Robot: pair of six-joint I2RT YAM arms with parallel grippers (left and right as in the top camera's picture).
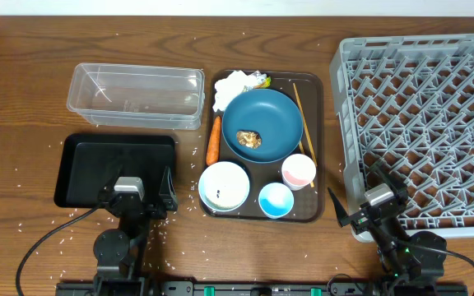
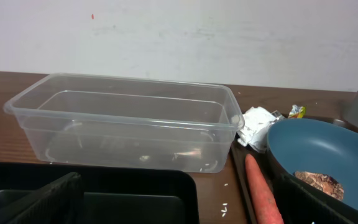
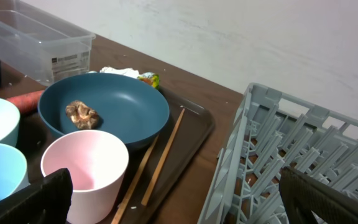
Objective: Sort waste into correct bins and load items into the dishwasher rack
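Observation:
On a brown serving tray (image 1: 316, 99) sit a dark-blue bowl (image 1: 274, 115) holding food scraps (image 1: 248, 138), a white bowl (image 1: 224, 185), a light-blue cup (image 1: 276, 200), a white-and-pink cup (image 1: 299, 171), chopsticks (image 1: 304, 123), a carrot (image 1: 214, 138) and a crumpled napkin (image 1: 235, 86). The clear tub (image 1: 136, 94) and black tray (image 1: 115, 168) lie to the left. The grey rack (image 1: 422, 123) is at the right. My left gripper (image 1: 134, 193) is open and empty over the black tray's near edge. My right gripper (image 1: 369, 201) is open and empty at the rack's near left corner.
Rice grains (image 1: 196, 152) are scattered over the wooden table. In the left wrist view the tub (image 2: 129, 124) is straight ahead and the carrot (image 2: 263, 193) at the right. In the right wrist view the pink cup (image 3: 86, 168) and chopsticks (image 3: 163, 158) are close.

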